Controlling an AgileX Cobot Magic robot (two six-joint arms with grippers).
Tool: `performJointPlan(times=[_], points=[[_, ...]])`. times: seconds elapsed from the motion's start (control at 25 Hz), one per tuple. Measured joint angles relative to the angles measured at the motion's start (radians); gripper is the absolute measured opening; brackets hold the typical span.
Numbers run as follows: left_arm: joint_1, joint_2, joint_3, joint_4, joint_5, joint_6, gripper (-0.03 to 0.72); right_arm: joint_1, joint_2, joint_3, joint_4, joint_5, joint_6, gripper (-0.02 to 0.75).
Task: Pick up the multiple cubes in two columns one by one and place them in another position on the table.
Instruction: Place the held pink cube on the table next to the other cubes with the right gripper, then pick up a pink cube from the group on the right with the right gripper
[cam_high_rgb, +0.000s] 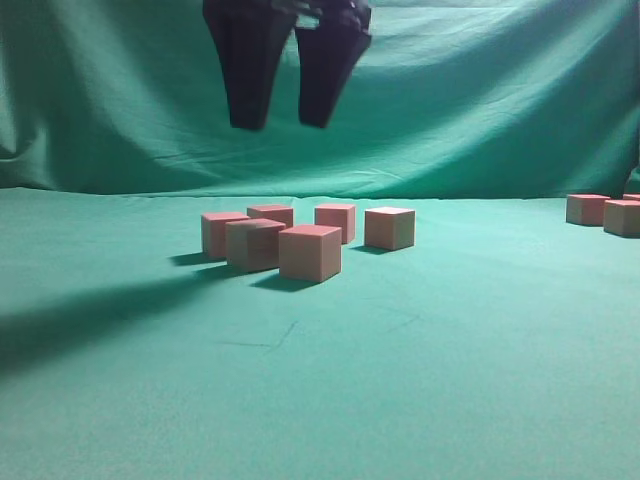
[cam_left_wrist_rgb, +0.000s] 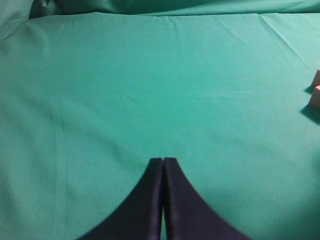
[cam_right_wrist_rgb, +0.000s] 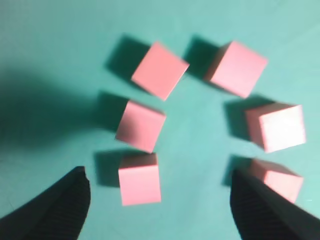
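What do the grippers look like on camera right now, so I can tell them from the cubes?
Both are matte black. The left gripper has two smooth fingers tapering to narrow tips. The right gripper has broader fingers with fine ribbed texture; from outside they look like dark tapered blades. No cables or markings visible.

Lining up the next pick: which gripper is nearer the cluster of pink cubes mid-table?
Right. The right gripper hangs open directly above the cluster of six pink matte cubes. The left gripper, shut, sits over bare green cloth table, cubes only at its view's right edge.
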Motion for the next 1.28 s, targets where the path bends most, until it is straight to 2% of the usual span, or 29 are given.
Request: performJointPlan(times=[0.12, 0.24, 0.4, 0.56, 0.72, 0.96, 1.12, 1.28], points=[[0.000, 0.000, 0.000, 0.000, 0.000, 0.000, 0.000, 0.000, -0.017, -0.034, -0.029, 0.011, 0.056, 0.531], [0.000, 0.000, 0.000, 0.000, 0.000, 0.000, 0.000, 0.000, -0.052, -0.037, -0.107, 0.018, 0.148, 0.531], [0.000, 0.000, 0.000, 0.000, 0.000, 0.000, 0.000, -0.042, -0.149, -0.024, -0.175, 0.022, 0.239, 0.531], [0.000, 0.000, 0.000, 0.000, 0.000, 0.000, 0.000, -0.162, -0.293, 0.061, -0.183, 0.022, 0.288, 0.531], [0.000, 0.000, 0.000, 0.000, 0.000, 0.000, 0.000, -0.331, -0.409, 0.192, -0.183, 0.026, 0.314, 0.531], [0.000, 0.000, 0.000, 0.000, 0.000, 0.000, 0.000, -0.549, -0.476, 0.376, -0.177, 0.028, 0.321, 0.531], [0.000, 0.000, 0.000, 0.000, 0.000, 0.000, 0.000, -0.632, -0.474, 0.475, -0.097, -0.048, 0.321, 0.531], [0.000, 0.000, 0.000, 0.000, 0.000, 0.000, 0.000, -0.656, -0.434, 0.496, -0.049, -0.128, 0.295, 0.531]])
